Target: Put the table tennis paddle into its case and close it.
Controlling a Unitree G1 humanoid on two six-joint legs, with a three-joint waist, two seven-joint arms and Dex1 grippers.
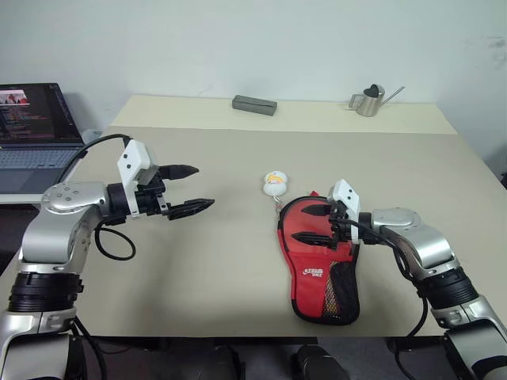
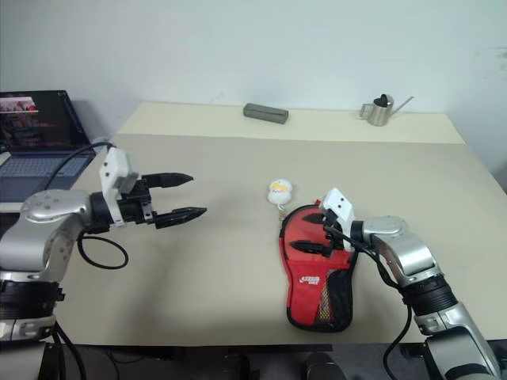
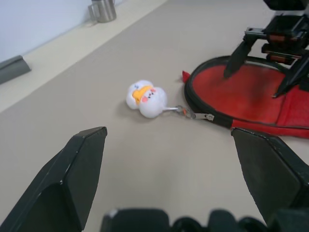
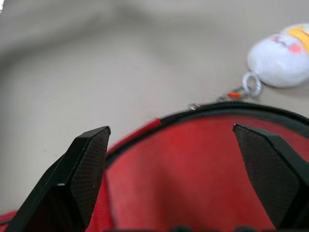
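The red, paddle-shaped soft zip case (image 1: 321, 265) lies flat on the beige table (image 1: 222, 269), toward the robot's right and near the front edge. Its long axis runs from the rounded head, which points away from the robot, down to the narrower end with the black mesh pocket (image 1: 342, 294) nearest the table edge. The white-and-yellow plush zipper charm (image 1: 274, 182) rests on the table just beyond the head, joined to the zip by a short ring and cord.

The right gripper (image 1: 323, 224) hangs directly over the head of the case, its two black fingers spread wide and holding nothing; from the right wrist view the fingers straddle the red curved surface inside the black zip line. Whether that red surface is the round rubber face of the table tennis paddle or simply the cover is hard to settle from these angles, and no wooden handle shows.

The left gripper (image 1: 186, 190) is well apart from the case, out over bare table on the robot's left, fingers also spread and empty, pointing across toward the charm.

So the right arm is plainly the nearer one, and the case head lies straight below it.
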